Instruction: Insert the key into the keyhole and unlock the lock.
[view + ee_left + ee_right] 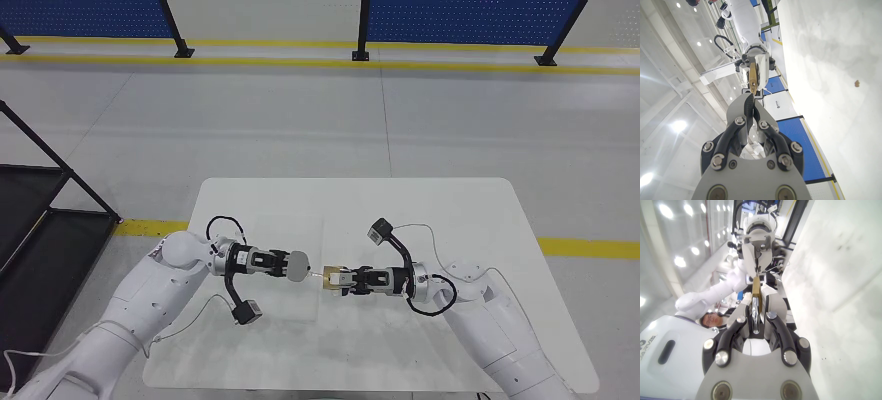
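Left fingers clamp the key, right fingers clamp the padlock; if the key meets the keyhole tilted, it may jam or slip.

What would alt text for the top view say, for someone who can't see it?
The robot's left tool holds a thin key pointed at a brass padlock gripped by its right tool, the two meeting tip to tip above a white table.
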You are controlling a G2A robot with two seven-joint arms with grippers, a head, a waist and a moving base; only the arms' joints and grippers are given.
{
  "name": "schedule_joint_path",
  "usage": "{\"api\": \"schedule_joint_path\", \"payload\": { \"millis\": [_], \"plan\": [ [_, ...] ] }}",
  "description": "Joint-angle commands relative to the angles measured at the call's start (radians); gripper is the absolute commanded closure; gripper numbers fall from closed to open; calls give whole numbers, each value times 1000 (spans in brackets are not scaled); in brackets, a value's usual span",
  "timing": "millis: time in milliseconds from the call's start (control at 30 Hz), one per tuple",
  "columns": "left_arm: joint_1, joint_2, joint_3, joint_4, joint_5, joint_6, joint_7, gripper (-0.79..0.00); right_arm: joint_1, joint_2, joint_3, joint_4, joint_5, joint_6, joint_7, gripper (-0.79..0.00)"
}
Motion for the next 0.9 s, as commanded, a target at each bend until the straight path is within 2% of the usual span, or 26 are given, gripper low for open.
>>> {"api": "schedule_joint_path", "payload": {
  "millis": [0,867],
  "plan": [
    [-2,0,3,1,0,1,-1,0,0,0,0,0,0,0,0,0],
    [-12,0,20,13,-13,11,-11,0,0,0,0,0,0,0,0,0]
  ]
}}
